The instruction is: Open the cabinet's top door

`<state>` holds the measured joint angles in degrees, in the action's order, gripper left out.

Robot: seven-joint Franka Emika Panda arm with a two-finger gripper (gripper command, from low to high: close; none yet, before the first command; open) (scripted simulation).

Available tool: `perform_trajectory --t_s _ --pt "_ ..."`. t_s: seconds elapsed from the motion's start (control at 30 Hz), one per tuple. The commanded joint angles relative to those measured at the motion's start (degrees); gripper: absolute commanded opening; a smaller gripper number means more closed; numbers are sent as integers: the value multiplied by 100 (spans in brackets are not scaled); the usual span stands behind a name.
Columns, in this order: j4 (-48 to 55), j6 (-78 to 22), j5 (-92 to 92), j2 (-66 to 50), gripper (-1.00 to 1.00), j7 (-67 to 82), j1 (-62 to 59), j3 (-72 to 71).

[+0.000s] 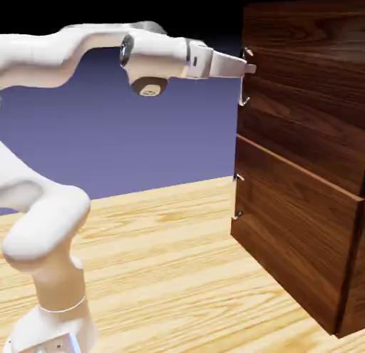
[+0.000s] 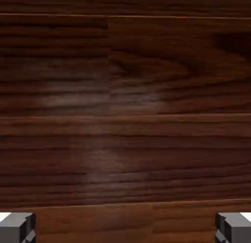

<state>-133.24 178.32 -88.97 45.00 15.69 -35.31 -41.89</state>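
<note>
The dark wood cabinet (image 1: 306, 95) stands at the exterior view's right, its front seen broadly, at a slant. The top door's slim silver handle (image 1: 244, 88) runs down the front's left edge. My gripper (image 1: 249, 68) reaches level from the left and its fingertips are at the handle's upper part, close against the door. In the hand view the top door's wood grain (image 2: 125, 114) fills the picture. My gripper (image 2: 125, 229) is open, with the two grey fingertips (image 2: 17, 227) far apart in the bottom corners. No handle shows between them there.
Below the top door sits the shorter lower panel (image 1: 299, 230) with its own small silver handle (image 1: 237, 196). The light wooden table (image 1: 178, 273) stretches under the arm, whose white base (image 1: 53, 316) rises at the lower left.
</note>
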Motion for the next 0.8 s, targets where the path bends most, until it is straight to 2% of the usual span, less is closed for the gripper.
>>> perform_trajectory --t_s 0.0,0.77 --pt "78 12 -250 35 0 163 -101 -117" --pt "1764 274 -5652 784 0 3694 -2287 -2661"
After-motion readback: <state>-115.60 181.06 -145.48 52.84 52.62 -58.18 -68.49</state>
